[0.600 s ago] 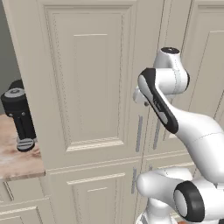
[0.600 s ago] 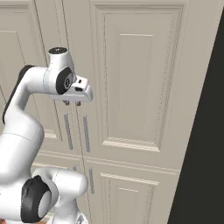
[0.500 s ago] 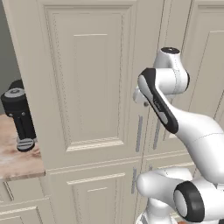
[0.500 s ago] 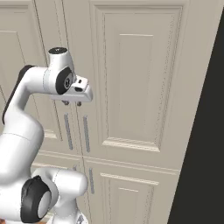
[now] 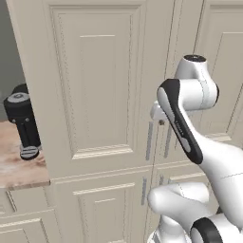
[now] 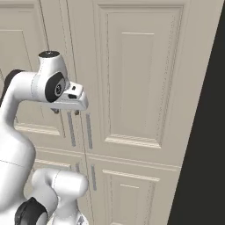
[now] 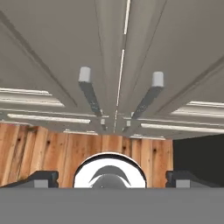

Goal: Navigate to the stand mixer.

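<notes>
The stand mixer is out of view. My gripper (image 5: 160, 121) hangs in front of tall cream cabinet doors (image 5: 99, 85), close to their vertical bar handles (image 5: 149, 140). From the other side, the gripper (image 6: 66, 112) points down just left of the handles (image 6: 89, 131). In the hand view the gripper (image 7: 111, 179) is open, its dark fingertips (image 7: 41, 178) far apart with nothing between them, and the two handles (image 7: 89, 94) run away ahead.
A slim black appliance with a cylindrical grey-capped head (image 5: 21, 121) stands on a pale stone counter (image 5: 19, 168) at the left edge. A dark tall panel (image 6: 206, 154) borders the cabinets on the right. Wooden floor (image 7: 48, 153) lies below the hand.
Both base views have shifted slightly, so the camera has moved a little. The arm has shifted slightly and the gripper stays open.
</notes>
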